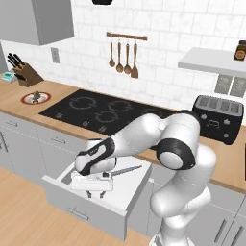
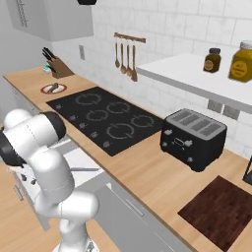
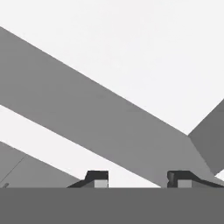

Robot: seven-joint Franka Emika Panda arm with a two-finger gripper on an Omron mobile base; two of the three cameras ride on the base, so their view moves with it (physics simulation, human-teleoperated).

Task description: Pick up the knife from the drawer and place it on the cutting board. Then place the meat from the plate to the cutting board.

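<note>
Your gripper (image 1: 95,193) hangs over the open drawer (image 1: 126,192), fingers spread and empty, with the knife (image 1: 126,170) just beside the hand. Well apart, the toaster (image 2: 193,138) stands between hob (image 2: 106,118) and board (image 2: 220,205); meat (image 1: 36,96) sits on the plate (image 1: 26,100).

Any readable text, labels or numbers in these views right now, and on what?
None can be read.
Dark jar on the shelf: its label is too blurred to read.
Yellow jar beside it: its label is only a smudge.
Toaster: front controls too small to read.
Cooktop: ring markings only, no numbers.
</note>
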